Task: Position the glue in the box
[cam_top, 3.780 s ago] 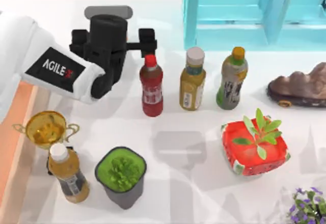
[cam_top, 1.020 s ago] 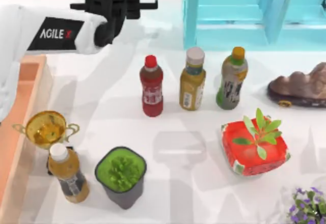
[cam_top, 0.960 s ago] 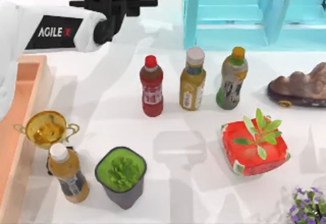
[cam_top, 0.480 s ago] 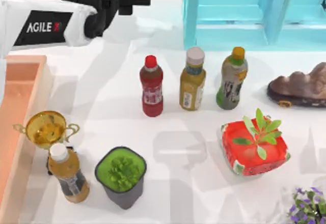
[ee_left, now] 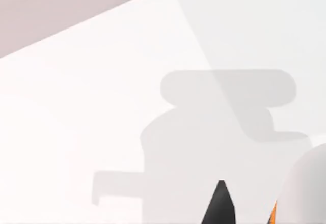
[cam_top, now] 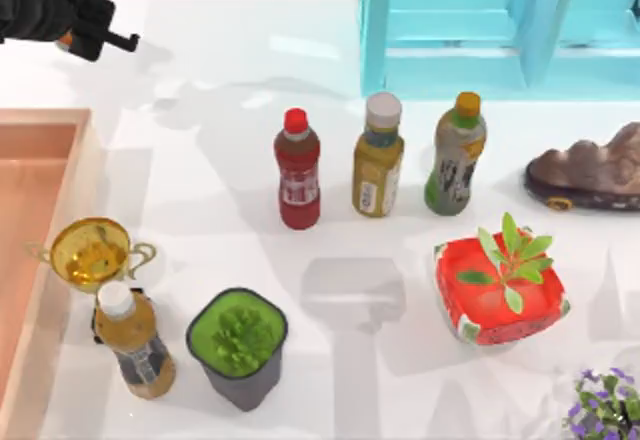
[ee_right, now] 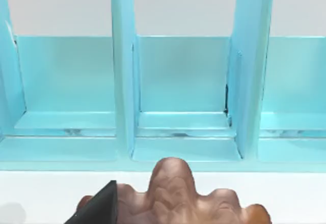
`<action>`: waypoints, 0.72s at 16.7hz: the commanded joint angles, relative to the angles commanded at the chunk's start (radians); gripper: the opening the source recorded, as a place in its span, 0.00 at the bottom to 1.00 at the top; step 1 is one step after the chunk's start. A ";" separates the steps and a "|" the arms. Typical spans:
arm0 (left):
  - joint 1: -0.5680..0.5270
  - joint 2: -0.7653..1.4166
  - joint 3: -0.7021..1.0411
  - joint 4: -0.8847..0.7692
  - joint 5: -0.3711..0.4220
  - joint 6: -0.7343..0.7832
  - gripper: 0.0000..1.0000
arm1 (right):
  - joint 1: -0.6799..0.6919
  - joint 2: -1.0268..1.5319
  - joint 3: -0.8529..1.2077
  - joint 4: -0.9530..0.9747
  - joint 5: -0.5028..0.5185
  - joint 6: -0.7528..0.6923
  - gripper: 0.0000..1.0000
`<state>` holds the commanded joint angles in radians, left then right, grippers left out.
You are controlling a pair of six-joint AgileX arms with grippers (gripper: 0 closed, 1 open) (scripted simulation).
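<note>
Carrying glue (cam_top: 72, 38) in left gripper (cam_top: 70, 30) at surface's far-left corner, jaws seemingly clamped on it; next: lower into box (cam_top: 50, 120).

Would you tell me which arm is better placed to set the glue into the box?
Left. The left gripper holds the glue at the table's far left, just beyond the box; the right gripper faces the teal shelf over on the right.
</note>
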<state>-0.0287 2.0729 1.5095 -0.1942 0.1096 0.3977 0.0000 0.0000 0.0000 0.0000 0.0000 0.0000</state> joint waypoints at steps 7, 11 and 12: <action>0.404 -0.153 -0.142 -0.474 0.461 0.675 0.00 | 0.000 0.000 0.000 0.000 0.000 0.000 1.00; 0.630 -0.183 -0.239 -0.701 0.725 1.062 0.00 | 0.000 0.000 0.000 0.000 0.000 0.000 1.00; 0.681 -0.186 -0.262 -0.750 0.785 1.150 0.00 | 0.000 0.000 0.000 0.000 0.000 0.000 1.00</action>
<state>0.6524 1.8869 1.2476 -0.9442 0.8950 1.5478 0.0000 0.0000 0.0000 0.0000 0.0000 0.0000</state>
